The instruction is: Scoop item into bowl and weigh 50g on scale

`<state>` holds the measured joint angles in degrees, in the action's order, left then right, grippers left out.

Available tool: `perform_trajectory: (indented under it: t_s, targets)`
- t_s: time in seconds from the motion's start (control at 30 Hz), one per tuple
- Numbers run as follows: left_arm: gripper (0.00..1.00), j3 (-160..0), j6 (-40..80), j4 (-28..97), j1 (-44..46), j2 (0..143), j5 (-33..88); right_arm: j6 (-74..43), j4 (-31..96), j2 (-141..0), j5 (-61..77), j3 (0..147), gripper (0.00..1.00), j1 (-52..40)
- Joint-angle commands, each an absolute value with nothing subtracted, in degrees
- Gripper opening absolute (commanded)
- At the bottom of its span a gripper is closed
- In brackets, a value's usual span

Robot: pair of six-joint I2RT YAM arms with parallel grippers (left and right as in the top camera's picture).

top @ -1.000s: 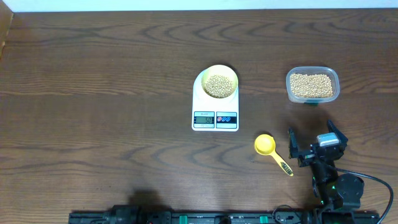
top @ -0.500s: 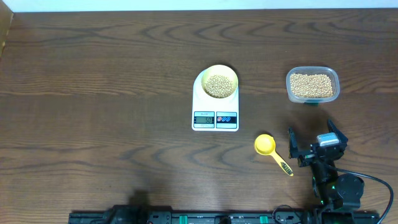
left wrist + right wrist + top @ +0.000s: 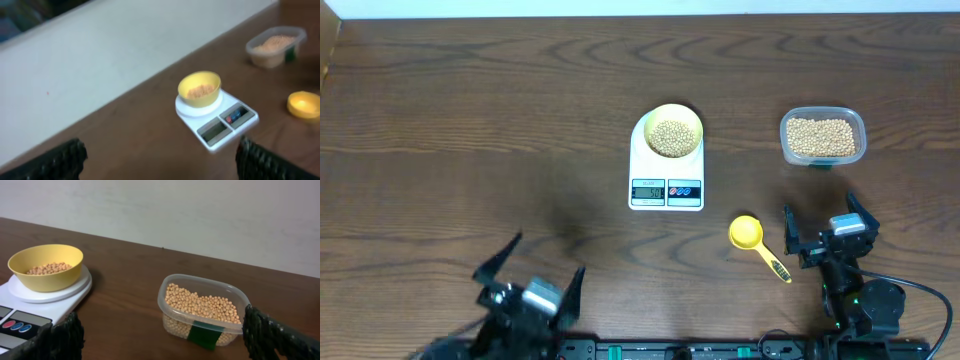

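Observation:
The pale-yellow bowl (image 3: 673, 134) holds tan beans (image 3: 670, 137) and stands on the white scale (image 3: 666, 188) at mid-table. It also shows in the left wrist view (image 3: 199, 89) and the right wrist view (image 3: 46, 266). A clear tub (image 3: 822, 137) of beans sits at the right, seen close in the right wrist view (image 3: 202, 311). The yellow scoop (image 3: 754, 241) lies empty on the table in front of the scale. My left gripper (image 3: 528, 280) is open and empty near the front left. My right gripper (image 3: 826, 229) is open and empty, right of the scoop.
The wooden table (image 3: 470, 130) stretches wide to the left. A pale wall (image 3: 200, 210) runs behind the far edge. A black rail (image 3: 650, 350) lies along the front edge.
My left gripper has come into the overhead view at the front left. The right arm, the scoop, the bowl and the tub have not moved.

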<state>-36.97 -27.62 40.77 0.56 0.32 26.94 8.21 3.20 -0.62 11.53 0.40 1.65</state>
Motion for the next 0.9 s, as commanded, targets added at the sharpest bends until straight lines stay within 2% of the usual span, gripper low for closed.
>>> perform_trajectory:
  t_s: [0.0, 0.33, 0.6, 0.87]
  targets:
    - [0.98, -32.2, -18.4, 34.7, 0.7, 0.2, 24.3, 8.8, 3.6, -0.3, 11.1, 0.4, 0.99, 1.5]
    - [0.98, -22.3, -17.6, 22.4, 0.7, 0.2, 24.3, 8.8, 3.6, -0.3, 11.1, 0.4, 0.99, 1.5]
    - [0.98, -16.4, -12.0, 14.6, 0.7, 0.2, 21.7, 8.8, 3.6, -0.3, 11.1, 0.4, 0.99, 1.5]
    - [0.98, -10.7, -11.7, 9.1, 0.7, 0.2, 21.3, 8.8, 3.5, -0.3, 11.1, 0.4, 0.99, 1.5]
